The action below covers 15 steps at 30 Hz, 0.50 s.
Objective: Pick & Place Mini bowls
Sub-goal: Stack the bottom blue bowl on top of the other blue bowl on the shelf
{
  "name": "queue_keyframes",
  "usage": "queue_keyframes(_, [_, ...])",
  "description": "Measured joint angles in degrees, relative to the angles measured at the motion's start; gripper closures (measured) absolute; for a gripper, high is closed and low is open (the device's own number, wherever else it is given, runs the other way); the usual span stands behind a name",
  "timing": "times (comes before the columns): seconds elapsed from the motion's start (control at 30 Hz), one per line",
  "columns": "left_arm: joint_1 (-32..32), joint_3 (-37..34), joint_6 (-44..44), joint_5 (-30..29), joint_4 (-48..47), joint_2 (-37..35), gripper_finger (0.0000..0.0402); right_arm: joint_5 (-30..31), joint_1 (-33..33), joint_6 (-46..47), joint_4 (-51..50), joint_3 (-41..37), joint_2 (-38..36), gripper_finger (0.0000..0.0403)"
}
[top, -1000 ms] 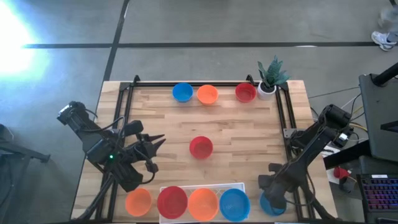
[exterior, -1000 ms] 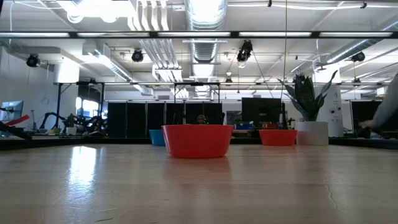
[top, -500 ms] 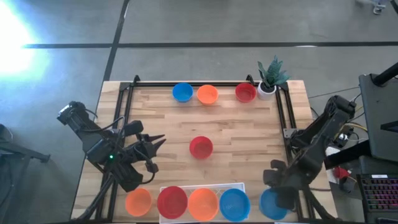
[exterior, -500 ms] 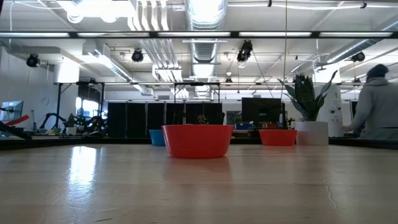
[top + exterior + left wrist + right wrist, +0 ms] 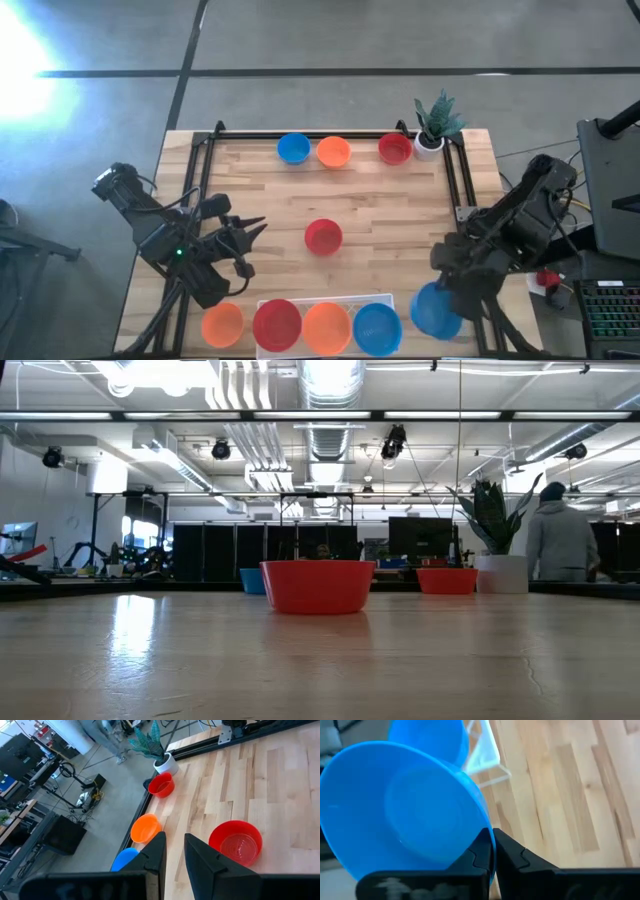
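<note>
My right gripper (image 5: 449,294) (image 5: 493,843) is shut on a blue mini bowl (image 5: 434,312) (image 5: 405,805) above the table's near right corner. My left gripper (image 5: 258,230) (image 5: 174,851) hovers over the table's left half, slightly open and holding nothing. A red bowl (image 5: 323,237) (image 5: 235,842) sits on its base mid-table. Blue (image 5: 293,149), orange (image 5: 333,152) and red (image 5: 395,149) bowls stand along the far edge. The white tray (image 5: 392,299) at the near edge holds red (image 5: 277,325), orange (image 5: 326,328) and blue (image 5: 377,328) bowls. Another orange bowl (image 5: 222,325) sits left of it. My right gripper holds the blue bowl by its rim (image 5: 487,831), with one finger (image 5: 479,854) on the inner side and the other on the outer wall. The fingers slant down from above. The bowl is lifted clear of the table and tilted, its opening toward the wrist.
A small white pot with a green plant (image 5: 432,125) stands at the far right corner, next to the far red bowl. Black rails (image 5: 452,180) run along the table's edges. Bare wood lies between the middle red bowl and the tray. A person (image 5: 560,540) stands in the room behind.
My right gripper has risen from the table's near right corner with the blue bowl, staying shut. The bowl has come off the table and now hangs tilted and clear. In the low view a person has walked across the background.
</note>
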Motion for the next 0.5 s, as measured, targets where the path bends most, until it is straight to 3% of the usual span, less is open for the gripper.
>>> queue_keyframes(0.27, [-0.02,0.00,0.02,0.91,0.21,0.00,0.0337,-0.70,-7.11,-3.70,0.05,8.23,5.53,0.0394])
queue_keyframes(0.5, [0.00,0.00,0.04,2.19,0.29,0.00,0.0337,-7.81,-11.21,-7.89,0.06,14.68,13.08,0.0394])
